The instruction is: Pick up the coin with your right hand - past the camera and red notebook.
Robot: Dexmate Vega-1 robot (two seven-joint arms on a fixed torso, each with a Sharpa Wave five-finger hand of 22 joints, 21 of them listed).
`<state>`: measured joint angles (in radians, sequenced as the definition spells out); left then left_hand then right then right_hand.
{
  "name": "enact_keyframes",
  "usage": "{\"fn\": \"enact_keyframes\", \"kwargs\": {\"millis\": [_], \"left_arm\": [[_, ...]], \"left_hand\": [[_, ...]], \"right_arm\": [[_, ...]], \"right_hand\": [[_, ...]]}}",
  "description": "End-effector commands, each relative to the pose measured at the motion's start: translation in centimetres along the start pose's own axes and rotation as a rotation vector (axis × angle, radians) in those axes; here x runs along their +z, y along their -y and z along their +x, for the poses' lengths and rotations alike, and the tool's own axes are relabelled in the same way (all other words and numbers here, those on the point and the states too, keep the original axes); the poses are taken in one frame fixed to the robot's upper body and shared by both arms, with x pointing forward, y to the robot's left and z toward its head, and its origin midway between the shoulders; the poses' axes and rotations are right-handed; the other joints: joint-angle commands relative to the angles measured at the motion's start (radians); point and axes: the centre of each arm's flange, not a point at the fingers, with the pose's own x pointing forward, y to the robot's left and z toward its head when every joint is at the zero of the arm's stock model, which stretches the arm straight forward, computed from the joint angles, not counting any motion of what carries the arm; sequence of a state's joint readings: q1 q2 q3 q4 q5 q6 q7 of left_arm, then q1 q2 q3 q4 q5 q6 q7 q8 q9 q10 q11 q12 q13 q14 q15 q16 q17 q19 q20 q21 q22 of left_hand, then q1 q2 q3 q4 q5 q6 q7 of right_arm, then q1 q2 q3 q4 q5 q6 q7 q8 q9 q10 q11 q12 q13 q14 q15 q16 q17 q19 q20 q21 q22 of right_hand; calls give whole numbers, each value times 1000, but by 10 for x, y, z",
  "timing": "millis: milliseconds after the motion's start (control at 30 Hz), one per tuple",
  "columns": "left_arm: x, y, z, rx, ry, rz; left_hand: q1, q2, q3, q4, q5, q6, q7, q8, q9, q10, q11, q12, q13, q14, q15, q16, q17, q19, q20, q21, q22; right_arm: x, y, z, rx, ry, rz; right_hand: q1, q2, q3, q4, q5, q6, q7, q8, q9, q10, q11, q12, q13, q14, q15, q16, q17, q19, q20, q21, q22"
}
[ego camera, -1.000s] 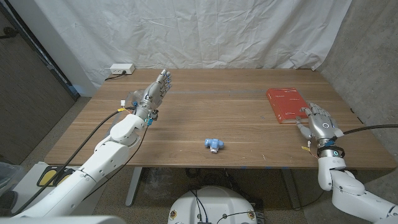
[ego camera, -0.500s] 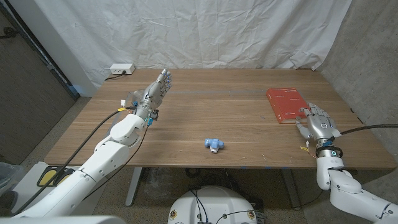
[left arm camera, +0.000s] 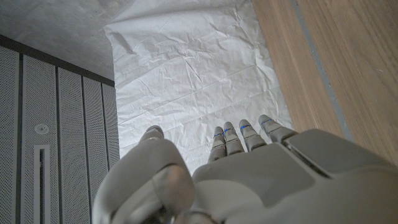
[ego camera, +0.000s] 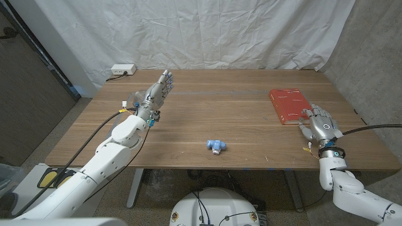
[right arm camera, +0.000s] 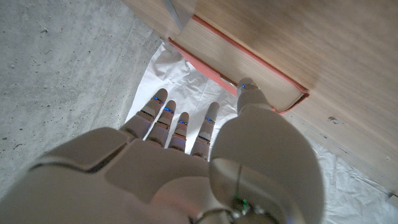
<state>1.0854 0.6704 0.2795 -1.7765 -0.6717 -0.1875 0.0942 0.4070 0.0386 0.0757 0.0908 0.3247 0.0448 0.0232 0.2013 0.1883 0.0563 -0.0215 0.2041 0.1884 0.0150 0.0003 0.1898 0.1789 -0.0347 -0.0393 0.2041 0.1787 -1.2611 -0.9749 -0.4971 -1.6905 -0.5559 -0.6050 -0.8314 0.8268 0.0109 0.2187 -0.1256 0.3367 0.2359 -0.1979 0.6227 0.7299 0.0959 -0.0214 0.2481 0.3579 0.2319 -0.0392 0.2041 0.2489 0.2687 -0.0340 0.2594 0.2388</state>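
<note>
Wooden desk (ego camera: 239, 125) seen from the head camera, with a white creased backdrop (ego camera: 207, 31) hanging behind it. Right hand (ego camera: 322, 125) sits at the desk's right side, fingers extended and apart, grasping nothing; its thumb tip touches the near corner of the red notebook (ego camera: 287, 105), as the right wrist view confirms, where the thumb (right arm camera: 252, 99) meets the notebook's edge (right arm camera: 249, 68). Left hand (ego camera: 154, 94) is raised over the desk's left part, fingers straight and pointing toward the backdrop, likewise empty; in the left wrist view its fingers (left arm camera: 239, 137) stand out against the white cloth. Small blue object (ego camera: 215, 145) lies near the desk's front edge, roughly midway between the two arms and well apart from both hands. White power strip (ego camera: 123, 69) rests at the far left corner of the desk. Coin cannot be made out on the desk; too small to tell where it lies.
</note>
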Motion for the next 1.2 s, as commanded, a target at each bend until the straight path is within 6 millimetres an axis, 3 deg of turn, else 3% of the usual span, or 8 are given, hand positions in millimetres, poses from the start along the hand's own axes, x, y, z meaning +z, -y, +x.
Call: {"fn": "enact_keyframes", "kwargs": {"millis": [33,233,867,1200], "left_arm": [[-1,-1,3,0,-3,-1],[-3,-1,5,1,-7,-8],[-9,0,9,0,-18,-12],[-11,0,14,-5,-24,-13]], "left_hand": [[2,9,-7,0,0,8,3,-1,1,3,-8,-2,1,-4,-3,-1,4,-8,-18,-2,3],[2,9,-8,0,0,8,2,-2,1,3,-7,-2,1,-4,-4,-1,4,-9,-18,-3,3],[3,11,-11,0,-1,9,4,-1,1,3,-7,-2,1,-5,-4,-2,4,-10,-17,-3,3],[3,12,-13,0,-1,8,3,-2,1,1,-8,-3,1,-6,-4,-2,5,-10,-17,-2,3]], "right_arm": [[-2,-4,1,-23,3,9],[-2,-6,3,-23,-6,9],[0,-12,1,-3,12,7],[0,-14,5,-8,3,13]], "right_hand": [[27,8,-5,-6,11,44,-12,50,41,4,-11,19,21,-3,-33,10,10,8,-23,10,5],[36,14,-6,-7,14,51,-16,71,63,8,-13,29,32,1,-34,13,15,8,-25,13,7],[39,15,-16,-5,15,3,-10,84,100,6,-13,40,52,1,-33,15,24,8,-24,19,10],[37,21,-24,0,15,28,-14,120,129,31,-22,59,66,12,-38,21,31,12,-28,26,13]]}}
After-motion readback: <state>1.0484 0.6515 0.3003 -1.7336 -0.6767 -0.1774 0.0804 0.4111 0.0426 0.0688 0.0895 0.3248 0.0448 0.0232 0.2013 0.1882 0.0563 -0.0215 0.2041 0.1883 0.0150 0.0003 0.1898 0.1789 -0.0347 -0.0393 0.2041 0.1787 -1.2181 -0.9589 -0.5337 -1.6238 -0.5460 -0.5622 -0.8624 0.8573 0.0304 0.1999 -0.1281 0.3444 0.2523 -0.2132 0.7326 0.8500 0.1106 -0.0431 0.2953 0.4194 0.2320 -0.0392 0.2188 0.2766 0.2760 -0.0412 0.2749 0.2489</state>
